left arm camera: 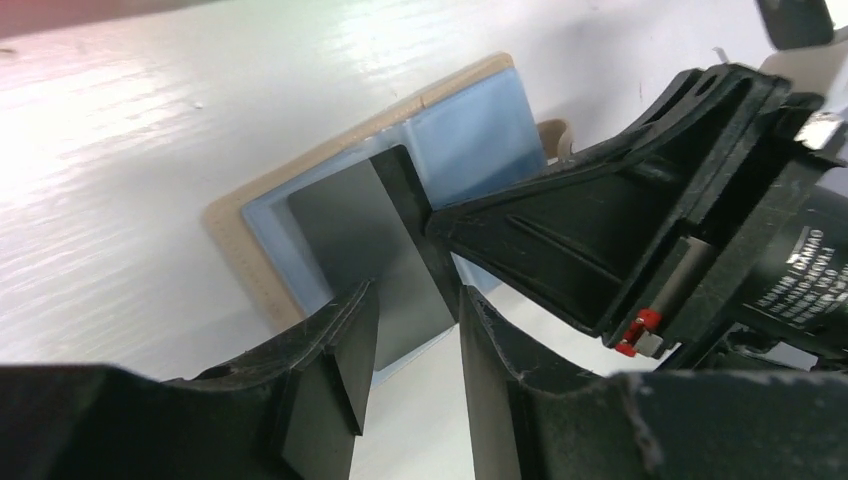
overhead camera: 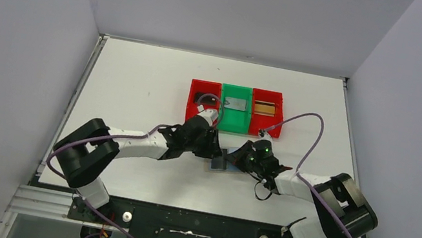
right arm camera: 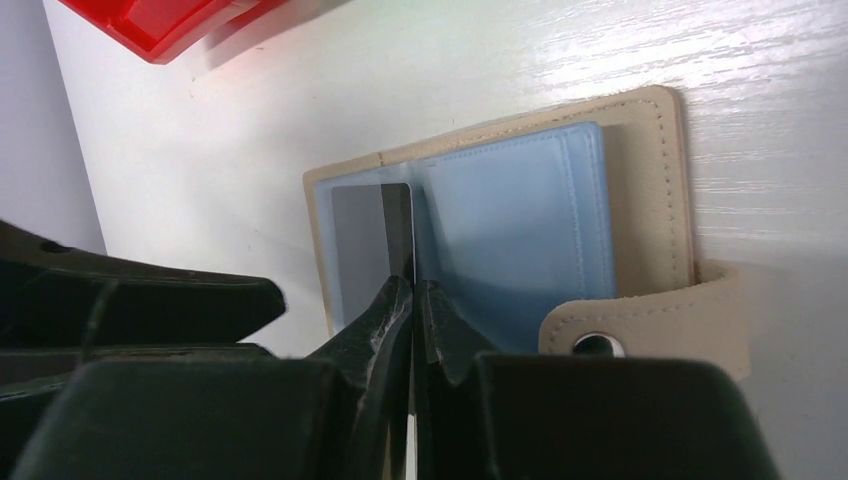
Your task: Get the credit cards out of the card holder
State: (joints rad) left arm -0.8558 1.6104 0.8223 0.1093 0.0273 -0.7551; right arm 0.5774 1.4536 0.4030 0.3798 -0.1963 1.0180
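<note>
Card holder site: the card holder point(overhead camera: 218, 165) lies open on the table point(overhead camera: 136, 80), just on the near side of the three bins point(overhead camera: 232, 124), with both grippers meeting over it.
Left gripper point(left arm camera: 418, 300): jaws partly apart, set either side of the card's near edge, and clamping nothing.
Right gripper point(right arm camera: 411, 285): jaws closed tip to tip at the card's edge; we cannot tell whether the card is pinched.
Credit card point(right arm camera: 358, 240): dark grey, seated in the blue lining point(right arm camera: 510, 220) on the side away from the tab.
Snap tab point(right arm camera: 650, 325): unfastened, curled back at the holder's edge.
Risk: nothing pins the light holder, so we judge a pull may drag it along. An off-centre left closure may bend the card or push it back in.
</note>
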